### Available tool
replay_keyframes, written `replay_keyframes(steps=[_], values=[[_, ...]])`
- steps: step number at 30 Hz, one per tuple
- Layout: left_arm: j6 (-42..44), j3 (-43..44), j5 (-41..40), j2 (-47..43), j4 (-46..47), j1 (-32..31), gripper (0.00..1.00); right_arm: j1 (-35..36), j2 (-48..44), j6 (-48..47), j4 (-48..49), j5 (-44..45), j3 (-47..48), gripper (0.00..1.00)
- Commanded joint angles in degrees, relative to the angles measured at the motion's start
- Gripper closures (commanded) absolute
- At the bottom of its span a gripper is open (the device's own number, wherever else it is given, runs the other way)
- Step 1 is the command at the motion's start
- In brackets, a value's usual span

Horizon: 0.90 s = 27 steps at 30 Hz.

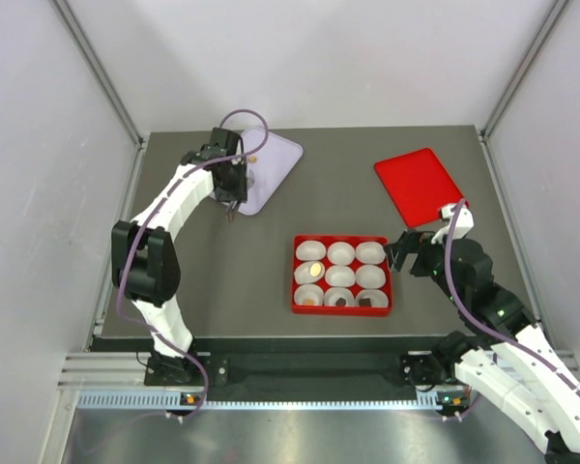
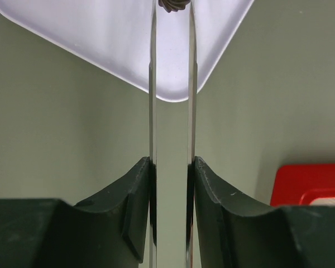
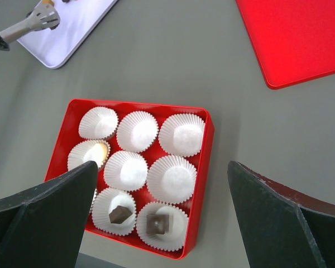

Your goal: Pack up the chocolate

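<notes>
- Chocolate (image 2: pixel 175 5): a dark ridged piece, cut off by the frame edge, sits between thin metal tongs (image 2: pixel 191 84) over a glossy pale tray (image 2: pixel 89 33).
- Left gripper (image 2: pixel 172 164) clamps the tongs.
- Right gripper (image 3: pixel 162 167) gapes wide above pleated paper cups (image 3: pixel 181 134) in the red box (image 3: pixel 207 145).

Red box (image 1: pixel 342 311) on a grey table (image 1: pixel 348 193), nine white paper cups (image 1: pixel 341 253) in three rows inside the box, flat red lid (image 1: pixel 420 186) beyond the box to its right, pale lilac tray (image 1: pixel 275 164) beyond the box to its left, metal tongs (image 2: pixel 152 111) over that tray's edge
</notes>
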Motion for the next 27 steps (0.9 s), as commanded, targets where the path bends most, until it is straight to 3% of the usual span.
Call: replay_keyframes(steps=[1,11,21,27], values=[[0.0,-0.2,0.4,-3.7,-0.1,0.1,0.61,-0.5,-0.5,0.5,1.3,0.6,2.3,0.0],[2.0,-0.6,9.7,-8.4,-2.1,-2.4,0.62,-0.5,-1.5,-0.1,-0.6,1.2,3.0,0.0],[4.9,-2.5,14.5,-15.8,-10.6,-18.7,0.64,-0.5,-2.7,-0.1,-2.4,2.3,3.5,0.0],[4.5,-9.0,22.6,-21.8,-10.8,-23.3,0.64,-0.5,-3.1,0.6,-2.6,2.2,3.6,0.0]])
